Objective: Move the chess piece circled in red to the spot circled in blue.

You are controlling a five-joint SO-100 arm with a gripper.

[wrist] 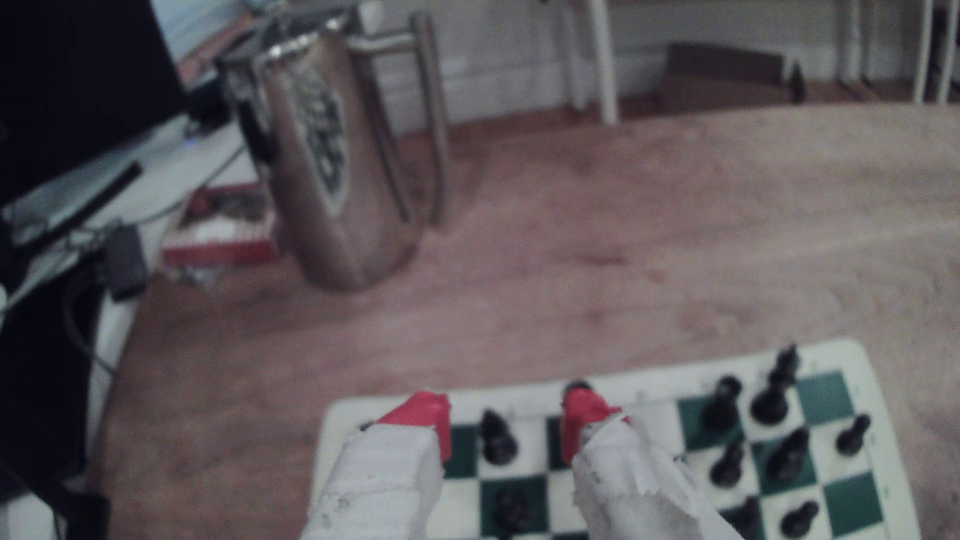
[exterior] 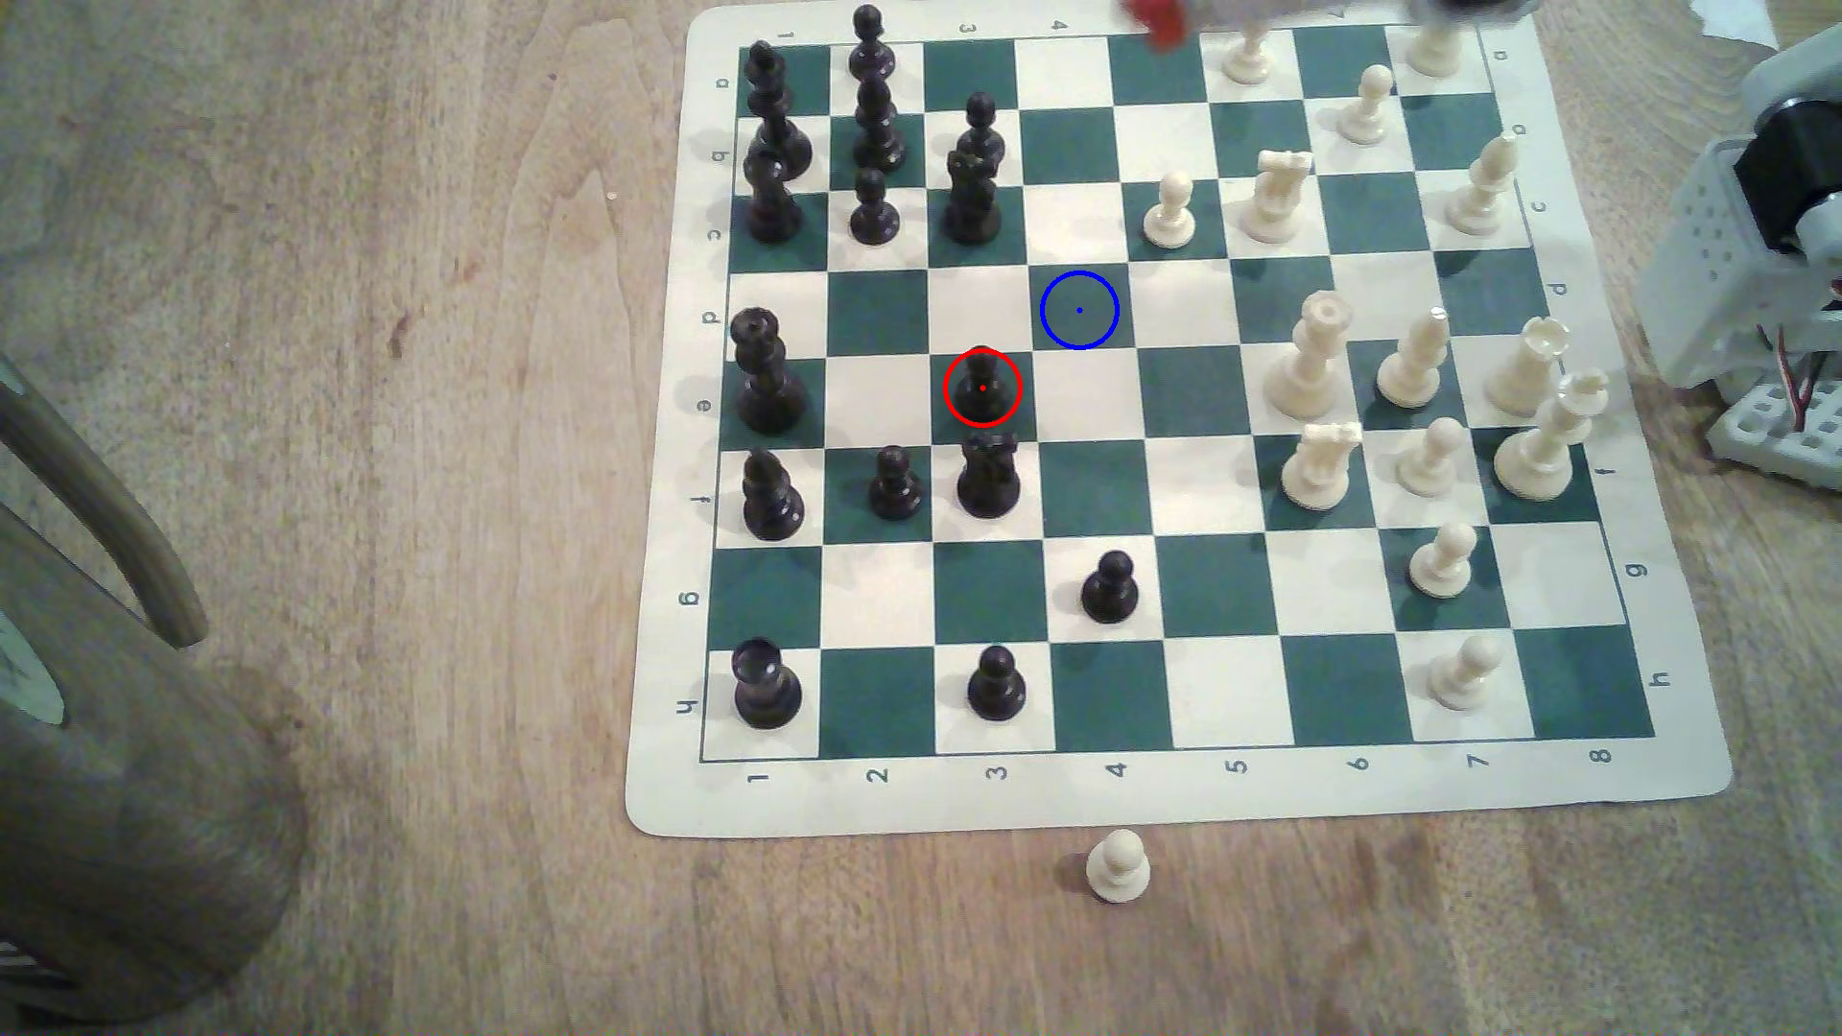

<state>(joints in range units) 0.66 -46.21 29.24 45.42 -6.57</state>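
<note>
Tool [wrist: 506, 426] red-tipped, jaws spread and empty, black pawn [exterior: 982, 387] well apart, red-circled.

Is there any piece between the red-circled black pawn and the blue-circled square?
No. In the exterior view the black pawn and the blue-circled square touch diagonally at their corners, so nothing stands between them.

A black knight [exterior: 988, 476] crowds just beside the chess piece [exterior: 982, 387]; the squares sharing a side with the spot [exterior: 1079, 310] stand bare, leaving open passage.
</note>
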